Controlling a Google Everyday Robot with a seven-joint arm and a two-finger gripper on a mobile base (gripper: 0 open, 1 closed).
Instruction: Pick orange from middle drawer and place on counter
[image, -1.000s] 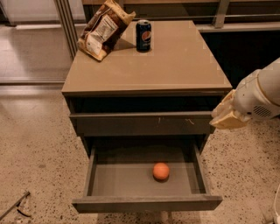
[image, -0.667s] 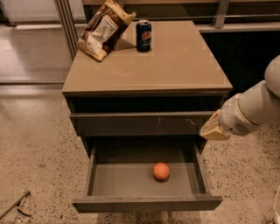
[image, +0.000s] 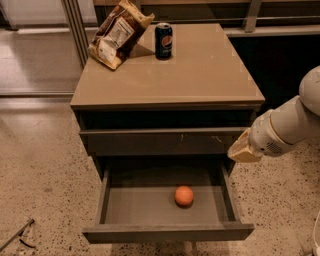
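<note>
Camera view: orange (image: 184, 195) lay low-left of the gripper (image: 243, 150), jaws' spread unclear; reaching in risked clipping the drawer (image: 227, 192) wall.

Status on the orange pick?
Pincer beside open middle drawer, right side. Orange on drawer floor, ungrasped. Drawer wall between them.

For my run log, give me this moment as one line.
orange: on floor of open middle drawer | gripper: right of drawer, apart from orange | counter: Pepsi can, snack bag
</note>
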